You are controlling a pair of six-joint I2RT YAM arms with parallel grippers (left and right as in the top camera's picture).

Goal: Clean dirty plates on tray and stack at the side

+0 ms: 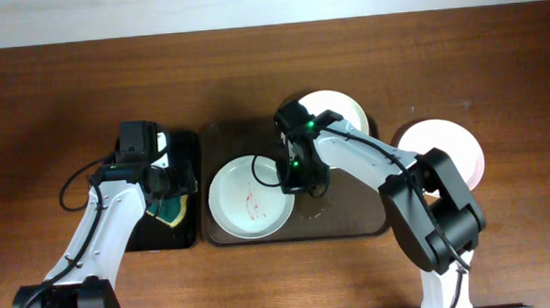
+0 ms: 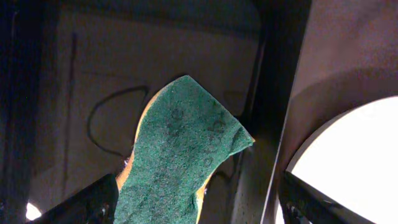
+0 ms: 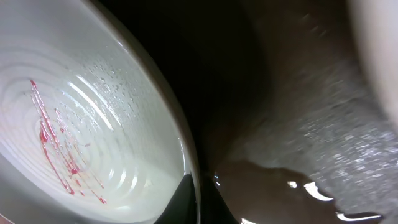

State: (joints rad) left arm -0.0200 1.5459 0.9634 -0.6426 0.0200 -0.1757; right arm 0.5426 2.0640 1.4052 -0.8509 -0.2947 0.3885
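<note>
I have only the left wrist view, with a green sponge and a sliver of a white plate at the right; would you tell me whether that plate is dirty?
Observer: Yes, the plate on the brown tray has a red smear inside it.
Operator: Thank you. Where is the right gripper?
Observer: The right gripper is at that plate's right rim; I cannot tell whether its jaws grip it.
Operator: Are there other plates?
Observer: Two: a white plate at the tray's far edge, partly under the right arm, and a pinkish plate on the table to the tray's right.
</note>
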